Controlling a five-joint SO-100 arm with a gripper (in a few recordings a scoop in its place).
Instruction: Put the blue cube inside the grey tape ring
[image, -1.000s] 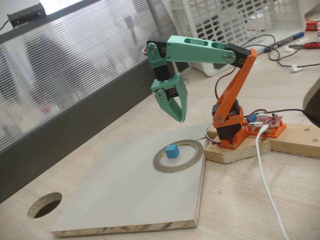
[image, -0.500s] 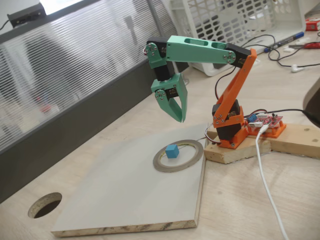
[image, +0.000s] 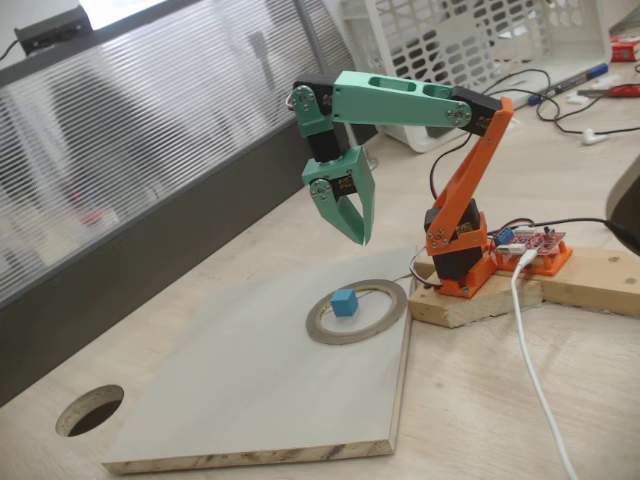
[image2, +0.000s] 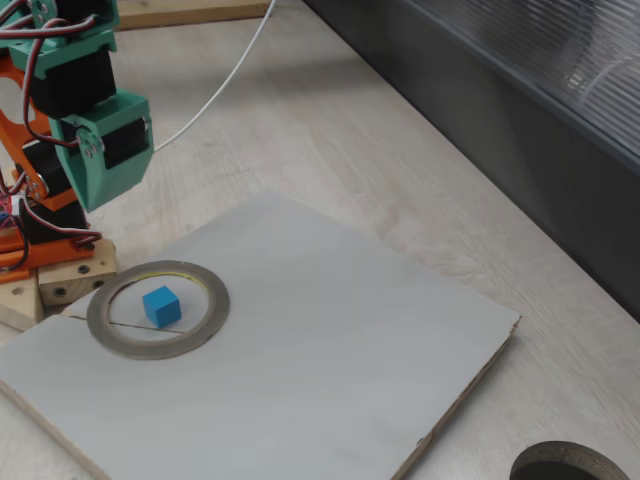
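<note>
Both fixed views show the cube (image: 345, 302) (image2: 161, 305) lying inside the ring (image: 357, 311) (image2: 157, 309), which rests flat on a pale board (image: 240, 400) (image2: 320, 360), near the board's right edge in one view and at lower left in the other. High above the ring, near frame centre, hangs the green gripper (image: 358, 232), empty, tips pointing down and nearly together. A round hole (image: 89, 410) sits at lower left.
</note>
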